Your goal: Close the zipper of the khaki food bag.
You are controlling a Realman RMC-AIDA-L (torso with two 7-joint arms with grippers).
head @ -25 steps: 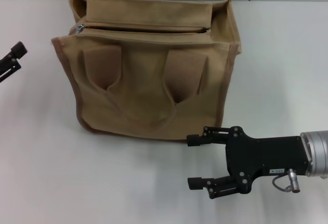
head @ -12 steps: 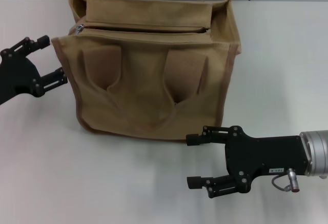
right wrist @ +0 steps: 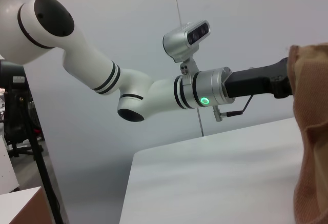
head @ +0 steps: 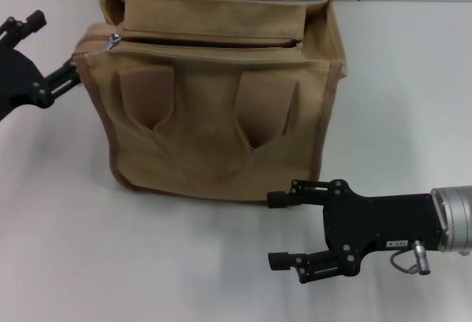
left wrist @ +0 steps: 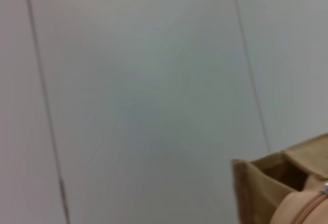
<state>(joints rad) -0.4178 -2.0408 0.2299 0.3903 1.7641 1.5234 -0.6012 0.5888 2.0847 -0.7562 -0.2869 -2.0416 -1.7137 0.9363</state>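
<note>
Closest to me in the head view, my right hand [head: 284, 231] hangs low over the bench [head: 147, 263] near its front edge, toward the right side, fingers spread wide with nothing between them; its upper finger tip lies just beside the bottom right corner of the khaki food bag [head: 214, 123], though I cannot tell whether it touches. The bag stands upright in the middle of the bench, front panel with its two strap handles [head: 203, 116] facing me. Along its top I see the zipper [head: 210, 40] with a dark gap between its two sides, so the bag is not closed, and the silver pull tab [head: 114, 40] sits at the left end of that line. My left hand [head: 53, 51] is at the bag's upper left corner, toward the bench's left edge; its fingers are parted, the lower one right against the bag's trim, the other clear of it, gripping nothing. The left wrist view adds only the bag's far corner [left wrist: 287, 183] against a grey wall [left wrist: 143, 80], with a glint of the tab at the border. The right wrist view shows what the head view cuts off: the whole white left arm [right wrist: 128, 88] reaching to the bag's edge [right wrist: 310, 131].
</note>
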